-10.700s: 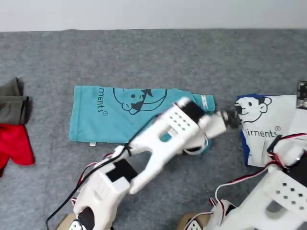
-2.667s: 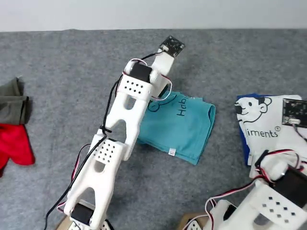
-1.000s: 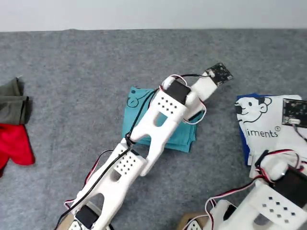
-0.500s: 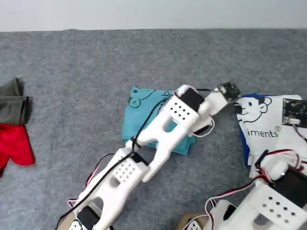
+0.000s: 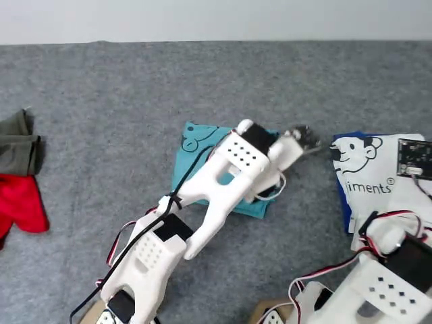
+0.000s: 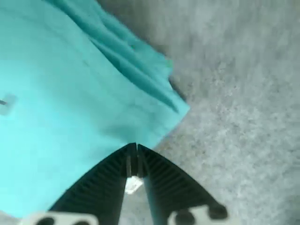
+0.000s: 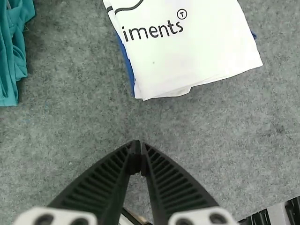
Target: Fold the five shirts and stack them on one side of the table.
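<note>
The folded teal shirt [image 5: 196,145] lies soft and rumpled mid-frame in the high view, with open grey felt desk [image 5: 135,81] beyond its edges. The left tool [image 6: 133,151], pressed together, sits at the shirt's layered corner, perhaps nipping cloth. The right tool [image 7: 138,157], also pressed together, hangs over bare felt below the white shirt [image 7: 187,42], which is stacked on a blue shirt [image 7: 125,61].

Light in here is soft and even, coming from overhead, nothing harsh. The grey table [image 5: 101,88] looks lit about the same edge to edge. The left arm [image 5: 239,152] drops just a faint, fuzzy shadow onto the teal shirt [image 5: 196,143] and the felt beside it. Darkest spots are under the teal shirt's folded edge and a thin line under the white shirt [image 7: 187,51]. White plastic and white cloth are bright but keep their detail.
</note>
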Tool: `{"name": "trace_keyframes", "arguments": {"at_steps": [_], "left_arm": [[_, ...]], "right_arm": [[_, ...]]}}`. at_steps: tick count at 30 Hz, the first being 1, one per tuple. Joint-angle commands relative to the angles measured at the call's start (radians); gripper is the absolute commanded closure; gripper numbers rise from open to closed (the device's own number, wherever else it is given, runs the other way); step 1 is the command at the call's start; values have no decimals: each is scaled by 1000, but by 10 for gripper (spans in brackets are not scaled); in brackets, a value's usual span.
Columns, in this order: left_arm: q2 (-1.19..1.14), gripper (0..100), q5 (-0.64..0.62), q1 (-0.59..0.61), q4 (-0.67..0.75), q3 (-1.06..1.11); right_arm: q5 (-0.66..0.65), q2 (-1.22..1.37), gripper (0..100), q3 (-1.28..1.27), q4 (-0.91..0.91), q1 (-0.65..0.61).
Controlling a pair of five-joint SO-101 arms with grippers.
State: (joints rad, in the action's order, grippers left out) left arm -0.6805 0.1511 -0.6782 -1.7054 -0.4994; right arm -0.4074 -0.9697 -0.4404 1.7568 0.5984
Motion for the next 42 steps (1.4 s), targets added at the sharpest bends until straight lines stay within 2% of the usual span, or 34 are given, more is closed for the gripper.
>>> {"name": "trace_keyframes", "arguments": {"at_steps": [1, 4, 10, 16, 20, 27, 31, 37, 40, 42], "left_arm": [[66, 994, -8, -14, 109, 125], [68, 994, -8, -14, 172, 189], [78, 994, -8, -14, 115, 165], [78, 994, -8, -9, -20, -67], [69, 994, -8, 23, -25, -275], [-80, 994, -8, 147, 284, -384], [-166, 994, -8, 167, 411, -386], [-252, 994, -5, 150, 502, -384], [-282, 994, -3, 150, 497, -386], [-259, 994, -3, 163, 446, -418]], "right_arm": [[-9, -10, 987, 8, 38, 5], [-9, -10, 987, 8, 38, 5], [-9, -10, 987, 8, 38, 5], [-9, -10, 987, 8, 38, 5], [-9, -10, 987, 8, 39, 5], [-9, -10, 987, 8, 39, 5], [-9, -10, 987, 8, 39, 5], [-9, -10, 987, 8, 39, 5], [-9, -10, 987, 8, 39, 5], [-9, -10, 987, 8, 39, 5]]}}
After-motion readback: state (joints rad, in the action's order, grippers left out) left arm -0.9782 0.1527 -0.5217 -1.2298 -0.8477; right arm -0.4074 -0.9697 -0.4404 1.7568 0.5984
